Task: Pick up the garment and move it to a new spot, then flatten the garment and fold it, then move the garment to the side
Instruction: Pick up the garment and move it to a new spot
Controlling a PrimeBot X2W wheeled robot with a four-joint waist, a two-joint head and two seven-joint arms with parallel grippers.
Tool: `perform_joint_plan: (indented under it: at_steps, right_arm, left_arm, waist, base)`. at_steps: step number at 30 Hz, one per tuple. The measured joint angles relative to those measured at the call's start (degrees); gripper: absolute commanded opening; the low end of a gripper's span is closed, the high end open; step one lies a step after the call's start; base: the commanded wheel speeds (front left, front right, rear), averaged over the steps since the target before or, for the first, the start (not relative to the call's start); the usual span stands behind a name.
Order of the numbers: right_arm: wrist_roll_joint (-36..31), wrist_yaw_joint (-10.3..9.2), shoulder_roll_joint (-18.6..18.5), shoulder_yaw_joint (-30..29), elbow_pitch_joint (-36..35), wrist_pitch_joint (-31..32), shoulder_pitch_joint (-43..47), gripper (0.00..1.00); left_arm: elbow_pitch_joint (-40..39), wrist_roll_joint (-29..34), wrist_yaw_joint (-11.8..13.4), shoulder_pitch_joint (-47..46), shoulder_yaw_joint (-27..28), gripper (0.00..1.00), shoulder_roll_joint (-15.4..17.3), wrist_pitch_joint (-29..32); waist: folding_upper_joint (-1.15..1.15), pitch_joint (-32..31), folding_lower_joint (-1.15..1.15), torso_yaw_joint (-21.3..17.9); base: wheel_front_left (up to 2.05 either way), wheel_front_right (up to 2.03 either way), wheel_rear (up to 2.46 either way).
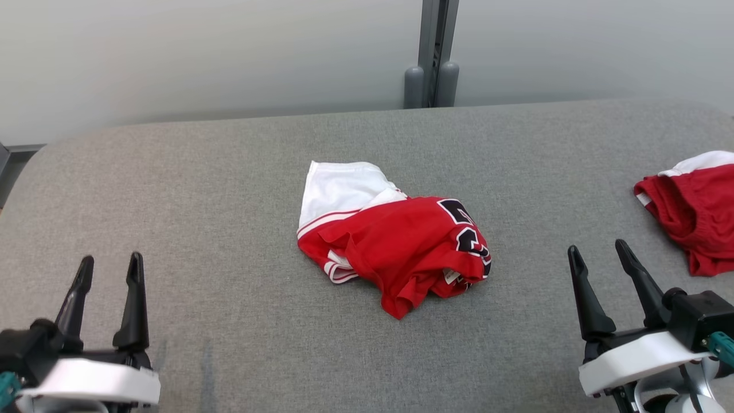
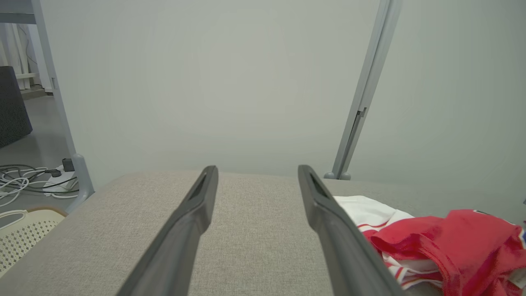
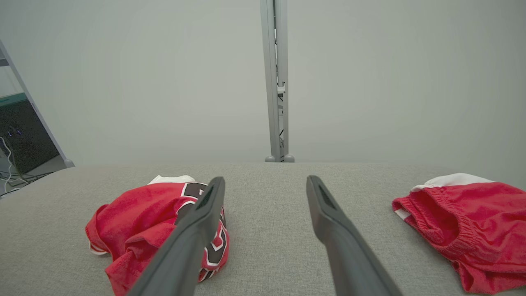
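Both sets of fingers are spread apart and holding nothing. The left fingers (image 1: 133,304) sit lower left in the head view and the right fingers (image 1: 585,301) lower right, both hovering over the grey table (image 1: 229,172) and well short of any cloth.

The garment (image 1: 395,246) is a crumpled red-and-white heap dead centre, between the two. So I'd say this is the very start: the pick-up hasn't begun.

How I'd do it: don't stab the middle of the lump. Go for an outer edge where there's one layer, like the white part at the upper left of the heap or the red hem sticking out at the bottom. Come in low, pinch, and lift high enough that it hangs free. Two separate edge grabs should make flattening easier.

On views: the left wrist view catches most of the garment at lower right, plus cables (image 2: 24,176) on the floor at far left. The right wrist view has the garment (image 3: 139,218) partly behind one finger, and it shows an elastic waistband on the red shorts (image 3: 464,222) at far right. That detail is hard to make out from the head view.
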Motion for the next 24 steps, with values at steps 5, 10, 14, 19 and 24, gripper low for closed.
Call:
perform_joint_plan:
  at_steps: [5, 10, 14, 19, 24]
  right_arm:
    - [-0.5, 0.00, 0.0, -0.2, 0.2, 0.9, 1.6, 1.00]
    - [-0.5, 0.00, 0.0, -0.1, 0.4, 1.5, 3.2, 1.00]
    - [-0.5, 0.00, 0.0, 0.1, 0.3, 1.9, 4.1, 1.00]
    - [-0.6, 0.00, 0.0, 0.3, 0.1, 2.5, 4.9, 1.00]
    - [-0.7, 0.00, 0.0, 0.0, -0.2, 2.6, 5.2, 1.00]
  left_arm:
    - [-2.2, 1.1, 0.5, 4.3, -0.5, 1.00, 1.6, 0.8]
    - [-4.1, 1.5, 1.2, 7.6, -1.0, 1.00, 2.2, 1.3]
    - [-5.0, 1.4, 1.6, 9.3, -1.1, 1.00, 2.3, 1.6]
    - [-6.4, 1.4, 2.5, 10.8, -1.8, 1.00, 2.1, 2.4]
    - [-6.6, 1.4, 2.8, 11.3, -1.9, 1.00, 2.3, 2.8]
  waist:
    - [0.00, -1.8, 0.00, 0.0]
    - [0.00, -3.7, 0.00, -0.3]
    - [0.00, -4.7, 0.00, -0.7]
    - [0.00, -5.5, 0.00, -1.0]
    - [0.00, -5.6, 0.00, -0.9]
  base:
    - [0.00, 0.00, 0.00]
    - [0.00, 0.00, 0.00]
    - [0.00, 0.00, 0.00]
    - [0.00, 0.00, 0.00]
    - [0.00, 0.00, 0.00]
